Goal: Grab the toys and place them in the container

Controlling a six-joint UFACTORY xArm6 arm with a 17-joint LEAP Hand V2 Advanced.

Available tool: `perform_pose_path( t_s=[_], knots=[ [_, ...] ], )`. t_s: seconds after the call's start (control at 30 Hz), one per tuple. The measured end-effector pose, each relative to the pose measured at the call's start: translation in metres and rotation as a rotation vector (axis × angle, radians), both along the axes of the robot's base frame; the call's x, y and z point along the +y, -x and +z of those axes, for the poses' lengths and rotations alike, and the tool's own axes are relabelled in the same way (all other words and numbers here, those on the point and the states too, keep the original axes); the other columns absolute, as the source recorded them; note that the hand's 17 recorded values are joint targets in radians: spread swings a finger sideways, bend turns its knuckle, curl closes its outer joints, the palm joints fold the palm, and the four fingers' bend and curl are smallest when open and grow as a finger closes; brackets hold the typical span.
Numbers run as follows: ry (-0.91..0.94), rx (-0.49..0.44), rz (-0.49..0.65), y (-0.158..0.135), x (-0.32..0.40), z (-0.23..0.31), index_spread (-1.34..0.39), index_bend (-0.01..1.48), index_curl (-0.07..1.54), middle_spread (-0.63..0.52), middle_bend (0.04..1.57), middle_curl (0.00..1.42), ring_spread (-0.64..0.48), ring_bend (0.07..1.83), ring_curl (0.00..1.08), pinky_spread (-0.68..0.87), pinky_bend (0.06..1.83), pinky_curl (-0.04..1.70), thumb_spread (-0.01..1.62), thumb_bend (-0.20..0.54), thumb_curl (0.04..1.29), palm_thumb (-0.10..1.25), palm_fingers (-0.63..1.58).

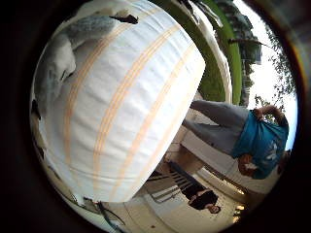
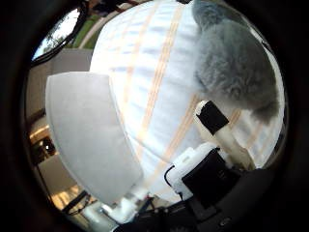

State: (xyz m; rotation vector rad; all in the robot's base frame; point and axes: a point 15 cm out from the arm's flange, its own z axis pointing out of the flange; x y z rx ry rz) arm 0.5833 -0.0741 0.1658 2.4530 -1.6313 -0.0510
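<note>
Striped tablecloth — grey plush toy beside hand.

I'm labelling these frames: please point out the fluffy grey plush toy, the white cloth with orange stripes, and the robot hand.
Fluffy grey plush toy (image 2: pixel 231 63): thumb-side view, middle of its fur.
White cloth with orange stripes (image 1: pixel 131 102): little-finger-side view, bare striped middle.
Hand (image 2: pixel 212 121): thumb-side view, black-tipped finger.
</note>
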Motion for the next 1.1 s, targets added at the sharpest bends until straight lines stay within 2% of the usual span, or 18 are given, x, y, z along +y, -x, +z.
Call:
perform_pose_path(
  t_s=[0.07, 0.13, 0.23, 0.27, 0.3, 0.33, 0.4, 0.47, 0.57, 0.73, 0.93, 1.0, 1.1],
  knots=[
    [0.034, 0.016, 0.001, 0.001, -0.002, -0.011, -0.31, 0.17, 0.25, 0.03, 0.18, 0.33, 0.23, 0.41, 0.32, 0.39, 0.50, 0.31, 1.14, -0.027, 0.44, 0.75, 0.07],
    [0.076, 0.022, 0.005, -0.001, -0.005, -0.020, -0.26, 0.20, 0.26, 0.02, 0.19, 0.33, 0.23, 0.40, 0.32, 0.41, 0.53, 0.31, 1.13, -0.014, 0.45, 0.78, 0.18],
    [0.076, 0.025, 0.003, -0.001, -0.006, -0.022, -0.25, 0.17, 0.24, -0.04, 0.29, 0.36, 0.21, 0.58, 0.32, 0.43, 0.66, 0.29, 1.11, -0.019, 0.45, 0.81, 0.72],
    [0.076, 0.026, 0.003, 0.000, -0.006, -0.023, -0.26, 0.16, 0.24, -0.05, 0.33, 0.38, 0.19, 0.63, 0.33, 0.42, 0.68, 0.30, 1.11, -0.018, 0.45, 0.82, 0.81],
    [0.076, 0.030, 0.004, 0.000, -0.006, -0.025, -0.28, 0.13, 0.23, -0.07, 0.42, 0.41, 0.16, 0.73, 0.37, 0.41, 0.72, 0.32, 1.11, -0.019, 0.46, 0.83, 0.95],
    [0.076, 0.033, 0.005, 0.000, -0.005, -0.027, -0.31, 0.10, 0.22, -0.08, 0.50, 0.45, 0.15, 0.83, 0.42, 0.41, 0.75, 0.35, 1.10, -0.022, 0.46, 0.83, 0.99],
    [0.073, 0.033, 0.004, 0.000, -0.006, -0.027, -0.36, 0.11, 0.19, -0.11, 0.67, 0.55, 0.11, 1.05, 0.53, 0.40, 0.76, 0.40, 1.10, -0.021, 0.46, 0.84, 0.99],
    [0.066, 0.022, -0.006, -0.001, -0.008, -0.024, -0.43, 0.13, 0.15, -0.15, 0.81, 0.63, 0.06, 1.18, 0.61, 0.39, 0.87, 0.47, 1.09, -0.019, 0.46, 0.86, 0.96],
    [0.038, -0.026, -0.037, -0.006, -0.016, -0.004, -0.54, 0.21, 0.12, -0.18, 0.93, 0.73, 0.00, 1.25, 0.67, 0.36, 1.08, 0.57, 1.09, -0.022, 0.46, 0.88, 1.03],
    [-0.072, -0.098, -0.085, -0.005, 0.003, 0.049, -0.67, 0.37, 0.11, -0.21, 1.02, 0.83, -0.05, 1.26, 0.73, 0.31, 1.26, 0.69, 1.11, -0.012, 0.47, 0.92, 1.06],
    [-0.113, 0.011, -0.097, 0.044, 0.020, 0.094, -0.80, 0.52, 0.11, -0.23, 1.08, 0.92, -0.10, 1.30, 0.78, 0.25, 1.35, 0.79, 1.19, -0.009, 0.48, 0.95, 1.00],
    [-0.154, 0.023, -0.084, 0.076, 0.039, 0.145, -0.83, 0.56, 0.11, -0.23, 1.09, 0.94, -0.11, 1.31, 0.80, 0.24, 1.37, 0.82, 1.21, -0.012, 0.48, 0.95, 0.98],
    [-0.223, 0.023, -0.047, 0.112, 0.070, 0.193, -0.88, 0.60, 0.10, -0.24, 1.12, 0.97, -0.12, 1.33, 0.81, 0.23, 1.39, 0.84, 1.23, -0.015, 0.48, 0.95, 0.94]
  ],
)
